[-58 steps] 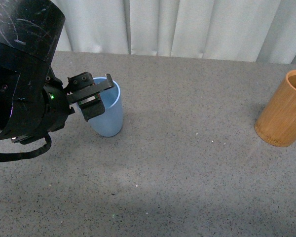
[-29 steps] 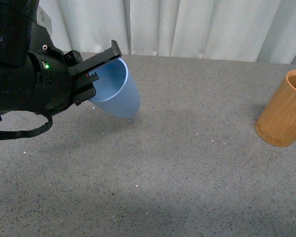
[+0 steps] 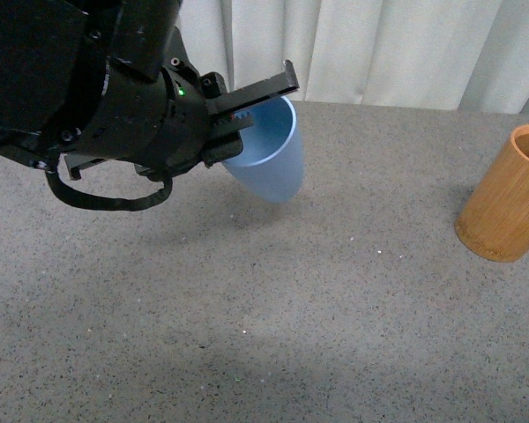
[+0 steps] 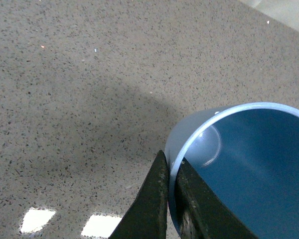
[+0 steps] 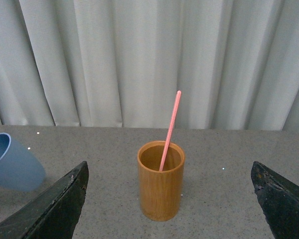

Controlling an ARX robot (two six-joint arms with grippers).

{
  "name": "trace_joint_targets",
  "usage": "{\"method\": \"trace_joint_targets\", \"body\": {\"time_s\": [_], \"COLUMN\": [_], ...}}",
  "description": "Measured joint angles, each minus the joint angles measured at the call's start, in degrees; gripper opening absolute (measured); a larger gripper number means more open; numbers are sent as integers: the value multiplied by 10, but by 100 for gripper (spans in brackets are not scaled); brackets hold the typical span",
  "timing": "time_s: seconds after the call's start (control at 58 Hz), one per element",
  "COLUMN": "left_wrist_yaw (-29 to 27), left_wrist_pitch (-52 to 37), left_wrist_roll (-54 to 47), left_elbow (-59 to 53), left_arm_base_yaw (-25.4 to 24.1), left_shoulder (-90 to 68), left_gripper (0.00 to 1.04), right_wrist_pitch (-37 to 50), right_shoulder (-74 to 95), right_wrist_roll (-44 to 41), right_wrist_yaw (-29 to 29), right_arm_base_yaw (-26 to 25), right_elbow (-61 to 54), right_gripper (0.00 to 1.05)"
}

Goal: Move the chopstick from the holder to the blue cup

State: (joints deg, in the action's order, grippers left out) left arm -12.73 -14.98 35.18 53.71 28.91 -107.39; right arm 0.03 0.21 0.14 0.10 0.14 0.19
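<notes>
Nearest, the left gripper [image 3: 263, 104] is pinched tight on the rim of the pale blue plastic cup [image 3: 271, 163], one finger inside the wall and one outside. It holds the cup tilted and clear of the grey speckled tabletop [image 3: 335, 308]. As far as the left wrist view shows, the cup is empty. The right gripper [image 5: 169, 168] is spread wide with nothing between its fingers, and the relation that matters lies straight ahead of it. The cylindrical bamboo holder [image 5: 161, 191] stands upright on the table, centred between those open fingers. Inside it is the slim pink chopstick [image 5: 170, 128], its long axis near vertical and leaning a little, its top rising well above the holder's rim. In the front view the holder sits at the far right, well apart from the raised cup, so the right arm looks the nearer one for the pick. Behind it all hangs a pleated white curtain [image 5: 114, 59].
</notes>
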Motion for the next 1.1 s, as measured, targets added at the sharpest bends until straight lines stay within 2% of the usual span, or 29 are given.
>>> {"method": "trace_joint_targets", "body": {"time_s": [0.776,1.104], "left_wrist_yaw": [-21,-35], "left_wrist_pitch": [29,41], "left_wrist_roll": [-20,-18], "left_elbow": [46,67], "left_arm_base_yaw": [39,40], "left_shoulder": [-63,-85], "left_gripper": [4,4], "right_wrist_pitch": [0,0], "right_shoulder": [0,0], "right_wrist_roll": [0,0], "right_wrist_yaw": [0,0], "right_arm_base_yaw": [0,0], "right_elbow": [0,0], "right_gripper": [95,95]}}
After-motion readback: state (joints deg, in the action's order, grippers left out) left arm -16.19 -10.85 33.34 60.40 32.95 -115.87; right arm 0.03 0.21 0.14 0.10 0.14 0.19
